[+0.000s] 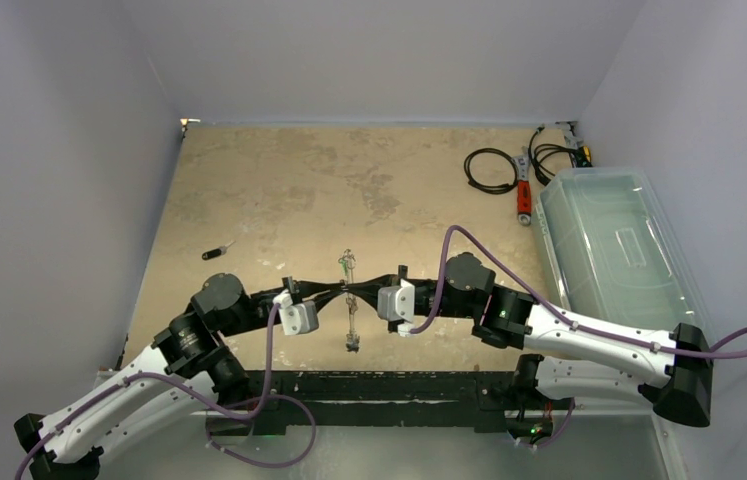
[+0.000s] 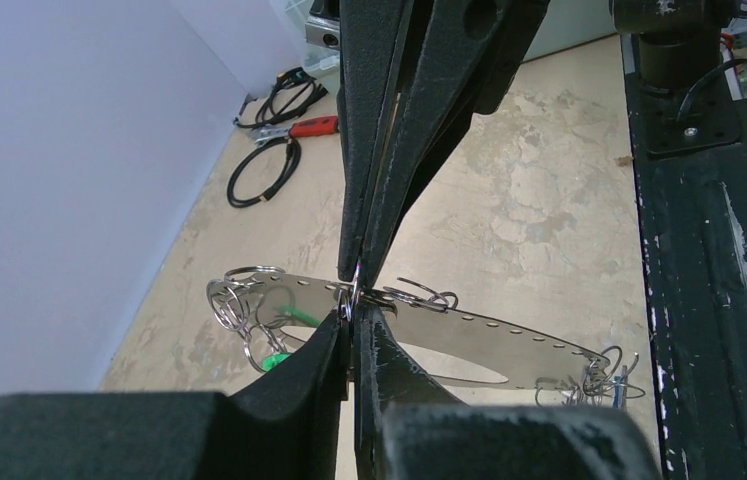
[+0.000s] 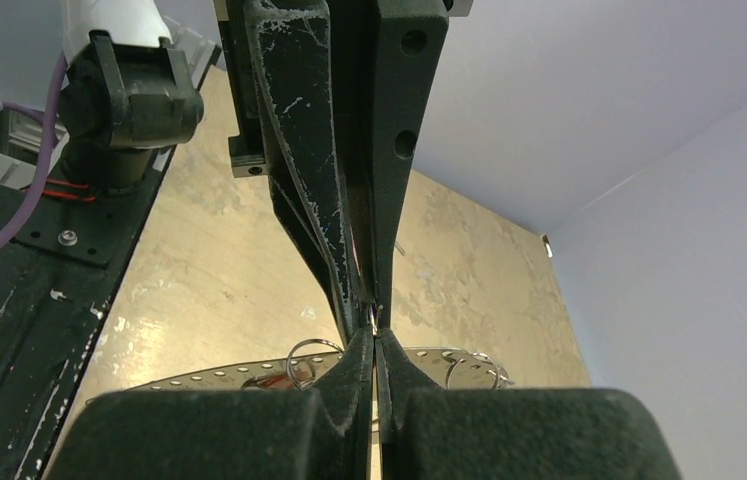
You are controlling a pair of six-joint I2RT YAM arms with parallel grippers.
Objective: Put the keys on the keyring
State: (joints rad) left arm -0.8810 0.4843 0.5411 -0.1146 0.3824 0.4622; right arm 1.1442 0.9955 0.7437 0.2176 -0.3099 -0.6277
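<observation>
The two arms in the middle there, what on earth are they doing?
They are working on getting keys onto the keyring. The left gripper and the right gripper meet tip to tip, both pinched shut on a small split ring at the edge of the keyring's flat crescent, holding it up off the table. Small split rings and at least one green key hang from it. One dark-headed key lies loose on the table to the left, not yet picked up.

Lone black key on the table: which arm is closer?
Left. The left arm bends right beside the key; the right arm lies far off to its right.
</observation>
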